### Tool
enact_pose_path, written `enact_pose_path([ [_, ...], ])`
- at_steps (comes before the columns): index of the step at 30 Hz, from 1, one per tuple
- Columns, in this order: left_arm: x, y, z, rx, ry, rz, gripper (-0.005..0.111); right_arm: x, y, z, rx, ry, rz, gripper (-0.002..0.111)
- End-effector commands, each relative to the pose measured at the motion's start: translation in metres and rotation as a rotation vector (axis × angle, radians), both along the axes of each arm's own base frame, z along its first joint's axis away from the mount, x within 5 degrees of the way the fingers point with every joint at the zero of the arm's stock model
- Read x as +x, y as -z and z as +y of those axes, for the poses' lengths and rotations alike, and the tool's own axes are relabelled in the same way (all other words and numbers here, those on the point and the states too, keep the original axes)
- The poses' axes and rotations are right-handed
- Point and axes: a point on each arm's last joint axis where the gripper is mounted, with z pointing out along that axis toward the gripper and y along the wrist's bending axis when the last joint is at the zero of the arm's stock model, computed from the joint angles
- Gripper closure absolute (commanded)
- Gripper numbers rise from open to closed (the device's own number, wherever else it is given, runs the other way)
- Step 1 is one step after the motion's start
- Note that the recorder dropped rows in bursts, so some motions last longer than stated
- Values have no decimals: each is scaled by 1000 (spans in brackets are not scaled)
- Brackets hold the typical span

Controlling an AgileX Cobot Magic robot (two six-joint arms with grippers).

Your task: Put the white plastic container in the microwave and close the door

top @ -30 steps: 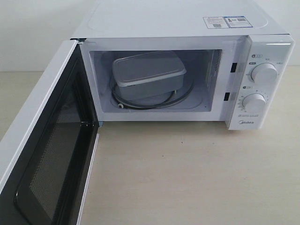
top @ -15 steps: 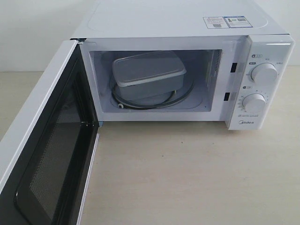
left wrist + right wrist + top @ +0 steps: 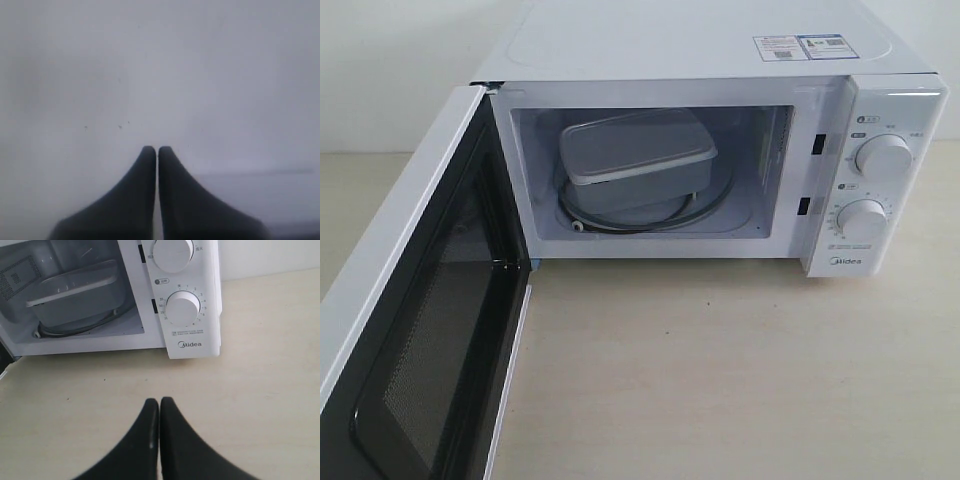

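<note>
The white plastic container (image 3: pixel 635 160) sits inside the microwave (image 3: pixel 720 45) on the glass turntable, a little left of the cavity's middle; the right wrist view shows it too (image 3: pixel 75 297). The door (image 3: pixel 415 330) stands wide open to the left, its black perforated inner face toward the camera. Neither gripper shows in the exterior view. My right gripper (image 3: pixel 159 402) is shut and empty, above the table in front of the dial panel. My left gripper (image 3: pixel 156 149) is shut with nothing in it, close against a plain blurred white surface.
Two round dials (image 3: pixel 883 157) and the Midea logo (image 3: pixel 846 263) fill the microwave's right panel. The beige tabletop (image 3: pixel 720 380) stretches in front of the oven. A pale wall (image 3: pixel 390 70) stands behind.
</note>
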Motion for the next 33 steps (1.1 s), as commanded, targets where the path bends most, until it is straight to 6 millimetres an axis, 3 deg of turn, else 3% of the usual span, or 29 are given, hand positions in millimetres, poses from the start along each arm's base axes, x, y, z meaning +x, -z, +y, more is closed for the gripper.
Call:
enact_pose_path([
  [1,16,-38,-7,113,53,306,102,0,-1,0,2,4,-10,108],
  [5,23,-71,-7,104,44,229,102,0,-1,0,2,4,-10,108],
  [10,28,-94,-4,65,6,28,102,0,-1,0,2,4,-10,108],
  [16,32,-94,-4,104,-7,38,102,0,-1,0,2,4,-10,108],
  [19,45,-87,-3,211,-34,222,102,0,-2,0,1,5,-17,108],
  [21,69,-71,-5,194,5,620,102,0,-2,0,1,7,-24,108],
  [22,86,-55,-7,206,34,907,102,0,-2,0,1,7,-24,108],
  [25,137,-32,-14,156,74,1103,102,0,-2,0,1,7,-24,108],
  [26,159,-16,-22,107,152,1193,102,0,-2,0,1,7,-24,108],
  [27,170,-7,-27,106,207,1232,102,0,-2,0,1,7,-24,108],
  [29,198,32,-43,92,371,1376,102,0,-2,0,1,7,-24,108],
  [33,213,77,-78,178,589,1515,102,0,-2,0,1,7,-24,108],
])
